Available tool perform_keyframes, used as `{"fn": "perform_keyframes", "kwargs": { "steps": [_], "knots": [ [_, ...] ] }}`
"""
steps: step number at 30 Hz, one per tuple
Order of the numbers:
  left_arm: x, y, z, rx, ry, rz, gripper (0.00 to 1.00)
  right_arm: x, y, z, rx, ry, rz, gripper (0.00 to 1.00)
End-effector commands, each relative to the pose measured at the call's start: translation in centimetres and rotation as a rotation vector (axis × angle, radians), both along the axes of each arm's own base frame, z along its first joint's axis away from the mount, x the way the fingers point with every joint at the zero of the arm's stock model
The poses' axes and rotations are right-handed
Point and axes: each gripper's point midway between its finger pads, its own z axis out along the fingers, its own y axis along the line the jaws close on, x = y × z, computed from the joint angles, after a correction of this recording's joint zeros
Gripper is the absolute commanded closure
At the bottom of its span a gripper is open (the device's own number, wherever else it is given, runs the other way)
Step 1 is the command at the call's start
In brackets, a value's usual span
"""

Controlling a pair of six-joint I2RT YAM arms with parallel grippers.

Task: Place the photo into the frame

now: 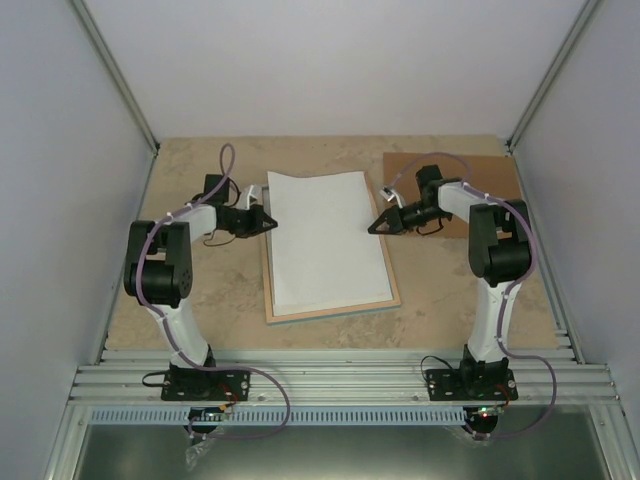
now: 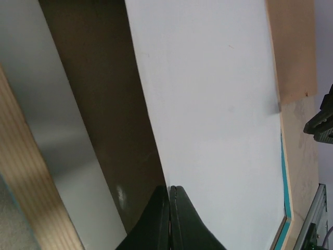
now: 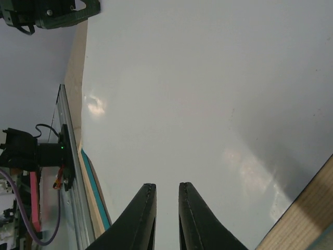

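The frame [image 1: 330, 312] lies flat mid-table, light wood side up, with a turquoise edge showing [image 2: 285, 172] [image 3: 96, 192]. A large white sheet with no cut-out [image 1: 325, 235] lies over it. It looks like the photo with its blank back up; no print shows. My left gripper [image 1: 268, 224] is shut on the sheet's left edge [image 2: 169, 188] and holds that edge raised over the dark pane [image 2: 114, 114]. My right gripper [image 1: 373, 226] hovers at the sheet's right edge, its jaws a narrow gap apart and empty [image 3: 166, 185], with the white sheet [image 3: 197, 78] below.
A plain brown backing board [image 1: 480, 180] lies at the back right, behind the right arm. A pale band [image 2: 57, 135] lies inside the frame's wood rail [image 2: 26, 182]. Grey walls close in both sides and the back. A metal rail runs along the near edge [image 1: 330, 380].
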Motion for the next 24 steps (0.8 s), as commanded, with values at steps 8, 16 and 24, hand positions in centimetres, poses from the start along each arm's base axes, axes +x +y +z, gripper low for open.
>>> {"fn": "perform_keyframes", "kwargs": {
  "steps": [8,16,24],
  "knots": [
    [-1.8,0.4,-1.3,0.082,0.015,-0.089,1.0,-0.1,-0.8,1.7,-0.006,-0.063,0.025,0.83],
    [-2.7,0.4,-1.1,0.087,0.021,-0.099,1.0,0.0,-0.9,2.4,0.003,-0.08,0.027,0.82],
    [-1.4,0.6,-1.7,0.181,0.013,-0.062,0.74,1.0,-0.7,3.0,0.011,-0.103,0.021,0.82]
  ]
}}
